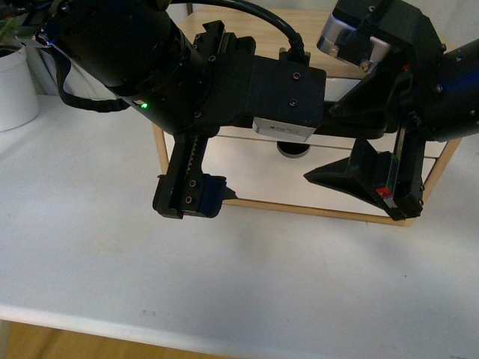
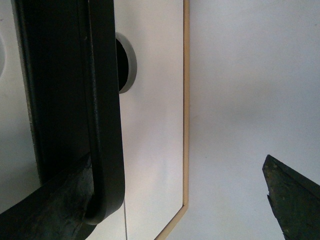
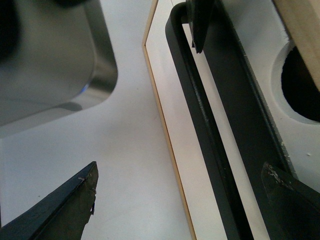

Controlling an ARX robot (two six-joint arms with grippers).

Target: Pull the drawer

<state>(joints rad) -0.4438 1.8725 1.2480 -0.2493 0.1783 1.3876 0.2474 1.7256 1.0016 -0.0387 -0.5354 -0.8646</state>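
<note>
The drawer (image 1: 254,170) shows its white front between my two arms; its handle is hidden in the front view. In the left wrist view the black bar handle (image 2: 102,125) runs beside one finger (image 2: 50,210), and its curved end sits just inside my open left gripper (image 2: 177,170). The right wrist view has the same handle (image 3: 200,115) passing between the fingers of my open right gripper (image 3: 180,170), close to one finger (image 3: 290,200). The notch (image 3: 300,85) cuts into the drawer's edge. From the front, the left gripper (image 1: 198,202) and right gripper (image 1: 370,196) hang before the drawer front.
The light-wood frame (image 1: 299,209) of the drawer unit stands on a white table (image 1: 224,284). A white pot (image 1: 15,86) sits at the far left. The table's front edge (image 1: 150,329) is near. The left arm's silver camera body (image 3: 50,60) shows in the right wrist view.
</note>
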